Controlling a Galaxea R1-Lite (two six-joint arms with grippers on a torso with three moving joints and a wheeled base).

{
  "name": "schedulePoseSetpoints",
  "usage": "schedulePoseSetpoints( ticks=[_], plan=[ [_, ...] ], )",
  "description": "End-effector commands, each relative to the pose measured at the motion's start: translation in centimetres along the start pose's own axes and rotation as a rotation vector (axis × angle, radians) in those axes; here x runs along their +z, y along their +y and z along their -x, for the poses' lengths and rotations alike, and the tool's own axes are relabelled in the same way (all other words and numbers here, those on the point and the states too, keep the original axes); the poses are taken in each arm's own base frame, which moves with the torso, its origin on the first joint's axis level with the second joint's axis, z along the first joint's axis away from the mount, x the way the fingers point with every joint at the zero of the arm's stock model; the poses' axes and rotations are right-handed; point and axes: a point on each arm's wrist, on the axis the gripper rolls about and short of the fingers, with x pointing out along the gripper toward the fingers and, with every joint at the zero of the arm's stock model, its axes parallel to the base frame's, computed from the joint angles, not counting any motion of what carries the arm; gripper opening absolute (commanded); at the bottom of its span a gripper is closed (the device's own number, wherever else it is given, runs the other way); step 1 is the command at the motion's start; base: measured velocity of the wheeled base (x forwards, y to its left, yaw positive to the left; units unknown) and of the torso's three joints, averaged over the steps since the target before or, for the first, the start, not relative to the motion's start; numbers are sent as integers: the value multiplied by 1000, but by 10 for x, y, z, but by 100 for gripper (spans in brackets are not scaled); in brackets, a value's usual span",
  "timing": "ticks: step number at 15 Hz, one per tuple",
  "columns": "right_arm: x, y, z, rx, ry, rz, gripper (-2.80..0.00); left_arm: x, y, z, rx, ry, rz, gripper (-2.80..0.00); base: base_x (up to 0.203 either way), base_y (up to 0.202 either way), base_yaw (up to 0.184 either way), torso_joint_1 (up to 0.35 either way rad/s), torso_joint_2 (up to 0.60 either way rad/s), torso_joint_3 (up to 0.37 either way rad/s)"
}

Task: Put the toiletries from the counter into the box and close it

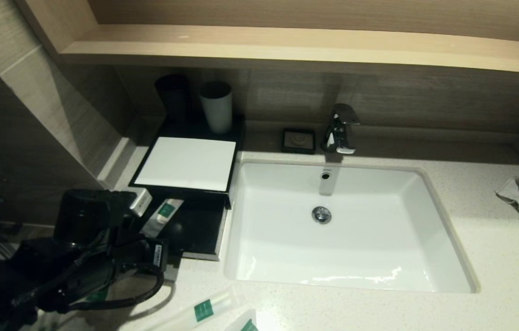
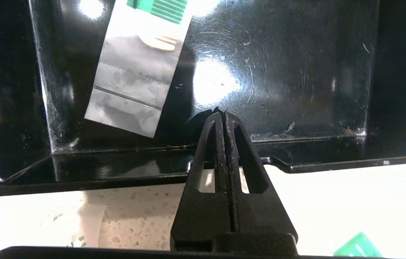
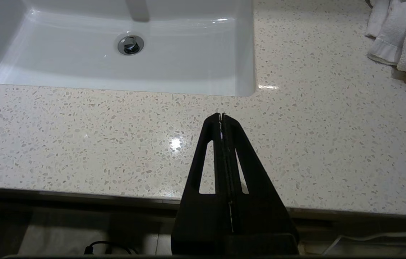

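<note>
- Left gripper (image 2: 223, 114): fingers pressed flat together, nothing between them. It sits over the front lip of the drawer (image 2: 296, 90), tips aimed into the tray.
- Judgement: a closed, empty claw at the drawer front suits a push, either nudging a packet deeper or driving the drawer home. Too early for the latter, since packets remain outside.
- Box (image 1: 189, 163): white top panel facing up, black drawer pulled out toward the robot. It stands open so that packets can be dropped in from above.
- Packet in drawer (image 2: 134, 82): flat, translucent, green label at the far end. It lies on the tray floor ahead of the claw and off to one side, near the side wall, apart from the fingertips. In the head view no second packet rests in the tray beside it.
- Long packet (image 1: 200, 311) lies on the counter (image 1: 493, 239) behind the claw, toward the robot, well apart from it. A green-labelled corner of another packet (image 1: 248, 325) shows just beside the long one.
- Right gripper (image 3: 221, 116): fingers closed on nothing, parked over the bare counter near the front edge of the sink (image 3: 116, 68). Towel (image 3: 400, 36) lies further off.
- Judgement: task roughly midway; the drawer cannot sensibly be shut until the counter packets are in.
</note>
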Motion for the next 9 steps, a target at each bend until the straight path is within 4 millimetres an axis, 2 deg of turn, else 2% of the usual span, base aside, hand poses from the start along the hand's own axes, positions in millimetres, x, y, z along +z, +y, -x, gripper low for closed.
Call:
schedulePoseSetpoints(
  ticks=[1, 9],
  plan=[
    [0, 0, 0, 0, 0, 1, -280, 0, 0, 2, -1, -8, 1, -280, 0, 0, 0, 0, 0, 0],
    [0, 0, 0, -1, 0, 1, -280, 9, 0, 11, -6, -59, 9, -280, 0, 0, 0, 0, 0, 0]
  ],
)
